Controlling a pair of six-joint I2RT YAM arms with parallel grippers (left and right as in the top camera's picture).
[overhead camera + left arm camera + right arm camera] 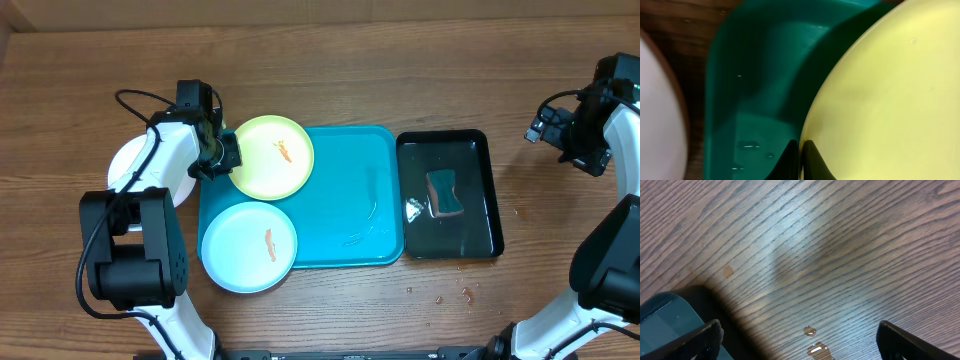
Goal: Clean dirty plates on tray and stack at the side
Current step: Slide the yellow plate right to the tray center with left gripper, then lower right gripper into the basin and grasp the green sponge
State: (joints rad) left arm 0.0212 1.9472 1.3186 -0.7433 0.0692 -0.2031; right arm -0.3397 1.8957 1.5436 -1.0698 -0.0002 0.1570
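the left gripper [222,155] was pinched narrow on the left rim of the yellow plate [265,172], its tips set either side of the edge in the wrist view. that plate sat at the tray's [350,190] far-left corner, its rim overhanging the tray's edge, an orange smear [283,151] on its face. the blue plate [245,250] lay at the near-left corner, also overhanging, with its own smear. the white plate [128,160] lay on the table [330,60] left of the tray, half hidden by the arm. the right gripper [797,342] hung wide and empty over bare table beside the black tray [470,230], where a sponge [445,193] lay.

the plates looked like thin plastic: light, stiff enough to lift by one edge, not fragile. smooth and possibly wet, given the drops [810,331] on the table, so likely slippery in a rim pinch and prone to swivel or droop. the left rim was the sensible hold, since the fingers could get either side of it there; a deeper bite over the lip would likely steady it better than the tips alone.
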